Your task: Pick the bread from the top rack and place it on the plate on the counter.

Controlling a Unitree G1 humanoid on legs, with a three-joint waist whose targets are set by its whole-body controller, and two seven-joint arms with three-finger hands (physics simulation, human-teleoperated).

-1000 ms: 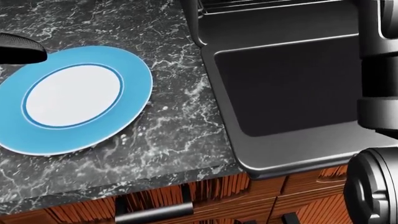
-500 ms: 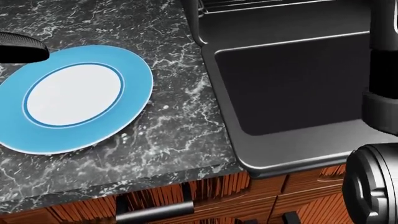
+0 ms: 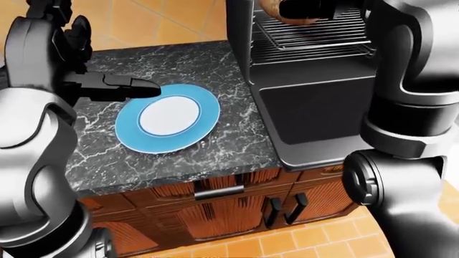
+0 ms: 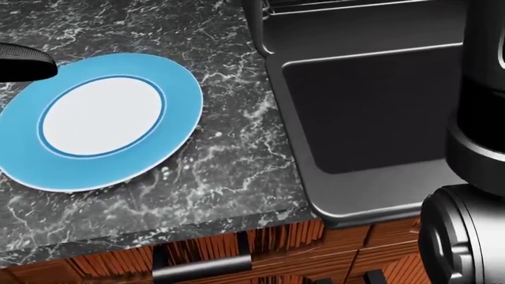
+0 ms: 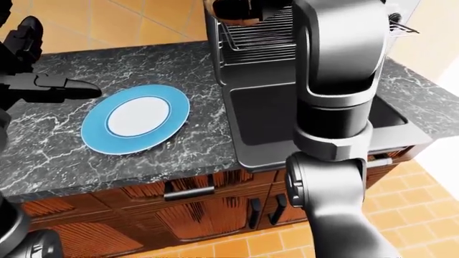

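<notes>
Bread (image 3: 287, 12) held in front of the wire top rack (image 3: 316, 37) at the left-eye view's top, with right hand (image 3: 316, 7) fingers closed around it. Left hand (image 3: 118, 87) hovering open-fingered beside the blue-rimmed plate (image 3: 168, 117), lying bare on the marble counter (image 3: 215, 145).

Dark marble counter (image 3: 208, 150) over wooden cabinets (image 3: 215, 209), orange tiled floor (image 3: 143, 21)

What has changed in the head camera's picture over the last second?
The whole head view shifted slightly, so the camera moved: the blue-rimmed round plate and the black open oven door both slid a little right. The right arm's dark forearm repositioned along the right edge. The plate remains bare on the dark marble counter.
</notes>
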